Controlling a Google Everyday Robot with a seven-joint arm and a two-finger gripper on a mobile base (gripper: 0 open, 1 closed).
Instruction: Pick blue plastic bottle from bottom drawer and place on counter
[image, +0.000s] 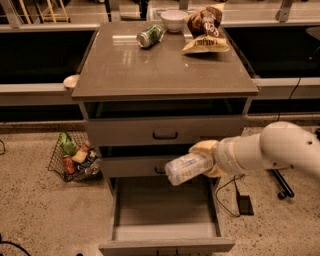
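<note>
In the camera view the tool (204, 159) is clamped on the right end of the blue plastic bottle (183, 169), which it holds in the air above the open bottom drawer (165, 210). The bottle's long axis is clearly tilted, with its free end pointing left and down. The worktop (165, 70) lies higher and farther back. The bottle sits below its front edge, nearer the front right corner, so the coming move is probably up, then back over that edge.
</note>
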